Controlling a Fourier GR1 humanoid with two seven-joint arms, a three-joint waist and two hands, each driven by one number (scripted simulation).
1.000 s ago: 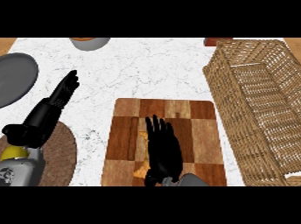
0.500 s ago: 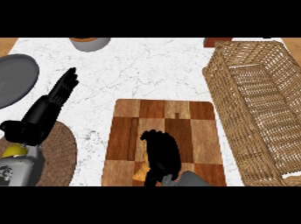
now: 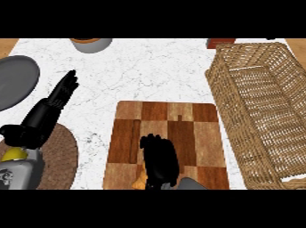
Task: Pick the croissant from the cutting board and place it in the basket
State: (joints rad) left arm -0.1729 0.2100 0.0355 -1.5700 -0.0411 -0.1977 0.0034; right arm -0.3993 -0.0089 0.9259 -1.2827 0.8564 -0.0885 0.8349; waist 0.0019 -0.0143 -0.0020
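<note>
My right hand (image 3: 159, 159) lies over the lower middle of the wooden cutting board (image 3: 169, 120), its fingers curled down round the croissant (image 3: 140, 181). Only a small orange-brown tip of the croissant shows below the hand's left side; the rest is hidden. The wicker basket (image 3: 267, 111) stands to the right of the board, long and rectangular, nothing visible inside it. My left hand (image 3: 56, 100) rests open at the left, fingers straight and pointing up and to the right over the marble counter.
A grey plate (image 3: 8, 82) sits at the far left. A round brown mat (image 3: 57, 153) lies under my left forearm. A grey bowl (image 3: 91, 43) stands at the back edge, and a reddish-brown object (image 3: 220, 42) behind the basket.
My right hand's fingers were stretched up over the board a second ago; they have since curled down and drawn back onto the croissant. The left hand has stayed put.
</note>
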